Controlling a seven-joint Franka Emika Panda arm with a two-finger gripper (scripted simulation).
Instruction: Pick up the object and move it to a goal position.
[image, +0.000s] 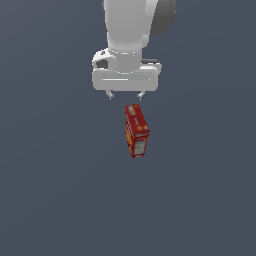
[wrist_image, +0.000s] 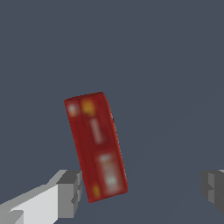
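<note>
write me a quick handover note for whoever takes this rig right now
Gripper: open, empty, above the floor.
Red cracker box: on the grey floor, just in front of the fingertips in the exterior view. In the wrist view it is nearer one finger than the other, at a slight angle to them, not touched.
Done: nothing grasped yet.
Left: centre over the box, lower, close, lift, carry to the goal. No goal marker is visible.

Flat, even simulator light, no cast shadows or glare; the wrist view is soft and blurry
</note>
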